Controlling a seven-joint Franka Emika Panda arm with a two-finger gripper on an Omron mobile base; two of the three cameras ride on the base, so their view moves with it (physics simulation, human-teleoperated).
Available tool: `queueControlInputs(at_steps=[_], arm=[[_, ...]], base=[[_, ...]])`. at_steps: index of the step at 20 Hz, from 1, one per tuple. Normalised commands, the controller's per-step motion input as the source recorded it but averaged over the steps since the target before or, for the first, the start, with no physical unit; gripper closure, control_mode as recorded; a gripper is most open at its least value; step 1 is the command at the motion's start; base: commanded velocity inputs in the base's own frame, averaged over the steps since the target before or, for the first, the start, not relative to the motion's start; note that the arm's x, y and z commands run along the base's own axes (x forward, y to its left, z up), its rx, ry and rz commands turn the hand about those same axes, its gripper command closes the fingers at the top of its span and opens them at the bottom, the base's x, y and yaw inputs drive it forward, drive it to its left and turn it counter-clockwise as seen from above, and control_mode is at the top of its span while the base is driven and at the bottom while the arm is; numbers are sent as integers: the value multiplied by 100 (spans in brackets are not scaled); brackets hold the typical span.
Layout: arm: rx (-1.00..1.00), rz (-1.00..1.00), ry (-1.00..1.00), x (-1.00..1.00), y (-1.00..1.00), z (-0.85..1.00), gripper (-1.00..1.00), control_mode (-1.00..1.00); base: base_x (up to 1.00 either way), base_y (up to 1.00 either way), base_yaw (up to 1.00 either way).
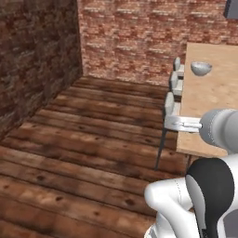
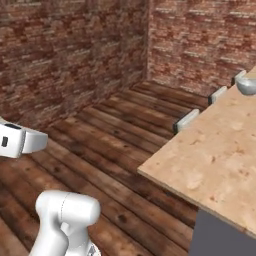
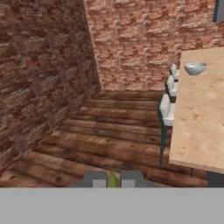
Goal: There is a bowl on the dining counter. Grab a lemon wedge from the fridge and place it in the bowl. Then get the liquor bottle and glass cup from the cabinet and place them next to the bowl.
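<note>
Gripper: gripper (image 3: 113, 181) at the bottom of the hand view, two dark fingers (image 3: 94, 179) drawn close together, pinching a small yellow-green piece, the lemon wedge (image 3: 113, 179), between them. Only a narrow sliver of the wedge shows in the gap.
Bowl: bowl (image 1: 201, 68) rests upright on the dining counter (image 1: 211, 100), near its far end and close to the stool-side edge. Grey-white, speckled, shallow. Also seen at the far right edge of the right base view (image 2: 247, 86) and in the hand view (image 3: 195, 68). Inside of bowl not readable from these angles.
Dining counter: light wood-grain top, long, running away from the camera along the right side. Near corner juts toward the robot in the right base view (image 2: 210, 155); dark grey base panel beneath it.
Stools: three pale cushioned stools (image 1: 173, 109) lined along the counter's left edge, tucked against it, thin dark legs on the nearest one.
Relation, wedge to bowl: well apart; the gripper is short of the counter's near end, over the floor, the bowl far down the counter.
Arm: white links with a dark joint at lower right of the left base view; a grey round segment overlaps the counter's near edge there.
Room: plank wood floor (image 1: 88, 139), red-brown brick walls (image 1: 125, 37) meeting at a corner left of the counter.
</note>
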Motion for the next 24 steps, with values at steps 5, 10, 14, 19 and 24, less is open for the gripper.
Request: queueControlInputs(at_steps=[5,10,14,19,24], arm=[[0,0,0,0,0,0,100,100],[0,0,0,0,0,0,100,100],[0,0,0,0,0,0,100,100],[0,0,0,0,0,0,100,100],[0,0,0,0,0,0,100,100]], base=[[74,100,-42],[78,100,-39],[88,100,-38],[99,100,-38],[100,91,-40]])
